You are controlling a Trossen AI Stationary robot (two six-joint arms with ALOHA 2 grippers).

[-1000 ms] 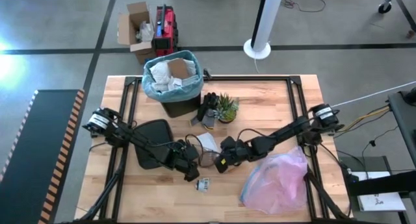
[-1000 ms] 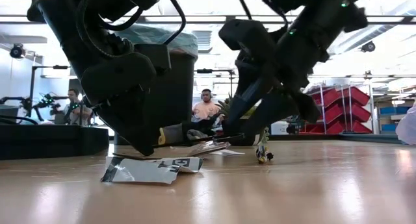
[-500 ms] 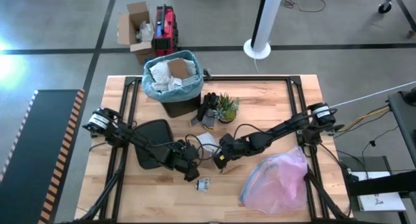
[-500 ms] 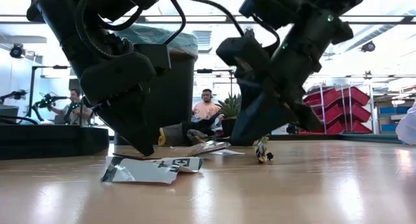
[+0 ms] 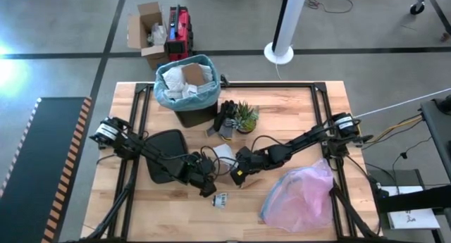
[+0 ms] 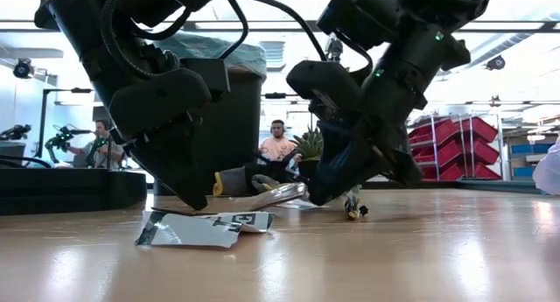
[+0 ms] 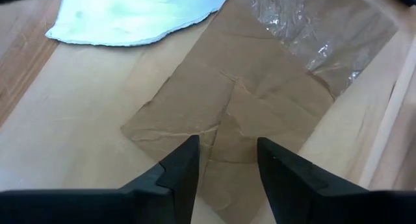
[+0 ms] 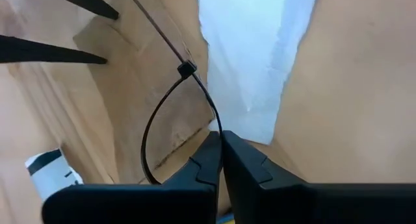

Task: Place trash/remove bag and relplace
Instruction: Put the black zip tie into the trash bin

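Observation:
Trash lies mid-table: a creased brown paper (image 7: 234, 113), a white paper sheet (image 8: 250, 62) partly over it, and a printed scrap (image 5: 220, 199) nearer the front edge. My left gripper (image 7: 224, 162) is open, its tips just above the brown paper. My right gripper (image 8: 220, 143) is shut at the white sheet's near edge. The black bin (image 5: 189, 106) at the far left wears the blue bag (image 5: 169, 95) and holds more paper. My right gripper pinches a thin black looped zip tie between its two fingertips, slanting down from the table's right side. The white sheet lies on the table.
A pink plastic bag (image 5: 299, 197) lies at the near right. A small potted plant (image 5: 246, 116) and a dark object (image 5: 225, 120) stand beside the bin. A black lid-like piece (image 5: 163, 155) lies under my left arm. Clear plastic film (image 7: 318, 29) lies past the brown paper.
My right gripper has moved down and toward the table's left, onto the papers, and has shut. The black zip tie is now between its tips.

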